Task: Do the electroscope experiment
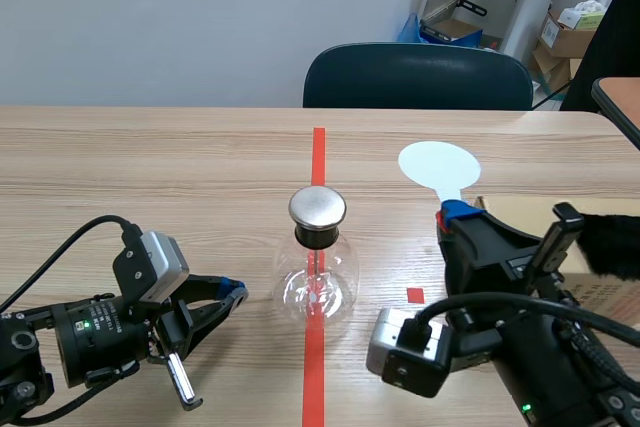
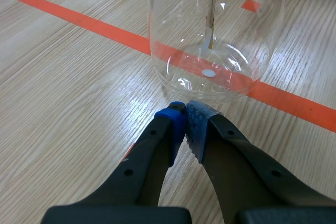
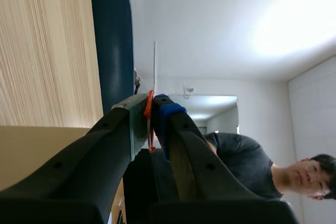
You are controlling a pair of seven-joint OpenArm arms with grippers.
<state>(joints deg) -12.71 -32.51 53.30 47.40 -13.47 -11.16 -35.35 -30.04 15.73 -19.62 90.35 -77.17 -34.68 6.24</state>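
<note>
At the middle of the wooden desk point(image 1: 150, 177), a round glass flask point(image 1: 315, 282) stands on the orange-red tape line, topped by a black collar and a shiny metal cap point(image 1: 317, 207). A thin strip point(image 2: 211, 30) hangs straight down inside the flask, and a small white dot point(image 2: 209, 73) shows at its bottom. The left hand point(image 1: 235, 295) lies low over the desk just beside the flask, its tips pointing at the base of the glass; its blue and grey pads point(image 2: 173, 116) are pressed together with nothing between them. The right hand point(image 1: 455, 215) is to the right of the flask and apart from it, pinched narrow on the stem of a white paddle point(image 1: 438, 164) with a round blade; in the right wrist view the paddle is seen edge-on, with an orange-red bit between the fingers. A cardboard box point(image 1: 530, 212) lies on the desk beside the right arm; print on it is too small to read. A dark chair point(image 1: 418, 77) stands across the desk, and a person point(image 3: 236, 156) in a dark shirt shows in the right wrist view.
</note>
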